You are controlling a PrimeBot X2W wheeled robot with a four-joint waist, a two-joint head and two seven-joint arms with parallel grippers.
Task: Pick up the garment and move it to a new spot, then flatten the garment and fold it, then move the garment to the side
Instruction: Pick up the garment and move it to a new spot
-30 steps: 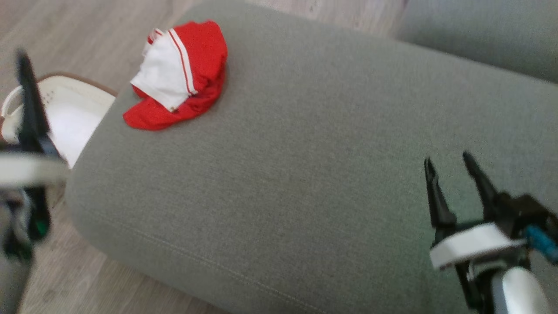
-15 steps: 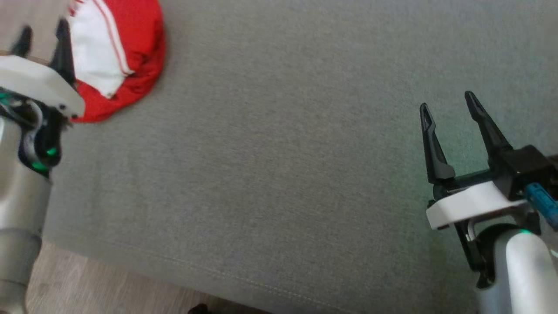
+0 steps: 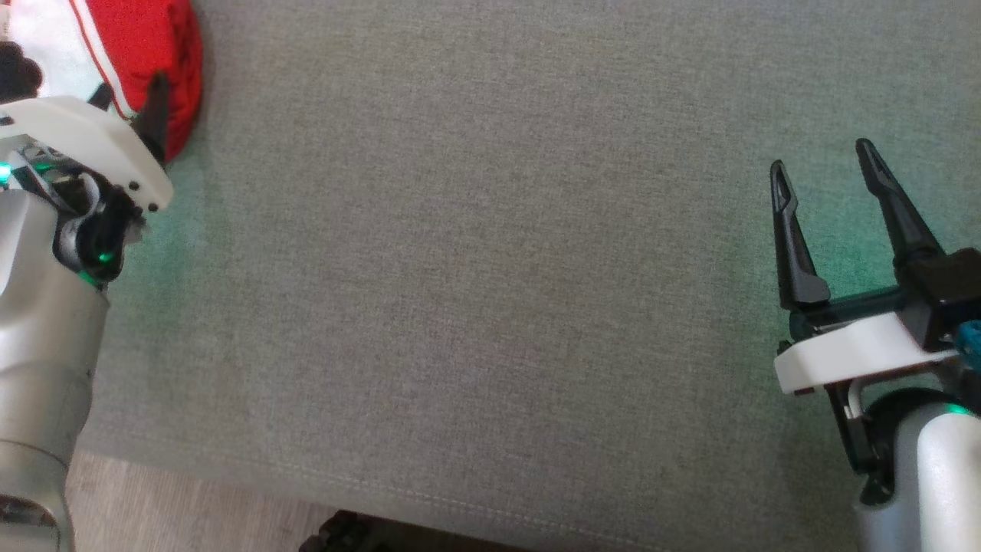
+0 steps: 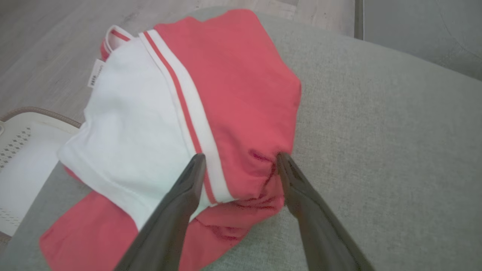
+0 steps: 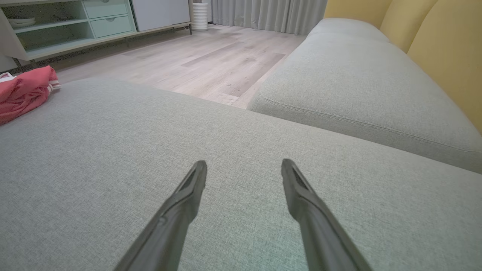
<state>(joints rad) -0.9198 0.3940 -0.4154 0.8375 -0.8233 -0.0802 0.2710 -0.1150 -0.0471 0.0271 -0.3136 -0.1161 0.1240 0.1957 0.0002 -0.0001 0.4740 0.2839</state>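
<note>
Red garment [image 4: 233, 94], cropped in head view, lies between spread left fingers [image 4: 177, 210]; right fingers [image 5: 301, 203] spread.

You are working on a broad grey-green upholstered cushion [image 3: 490, 268], its fabric smooth, with a seam running along the near edge. The garment [image 4: 233, 86], red with a white panel and a red-striped white band, lies bunched on it near one corner. A second cushion [image 5: 357, 86] of the same fabric sits just beside it, and both stand on pale wood-look floor [image 5: 211, 56].
</note>
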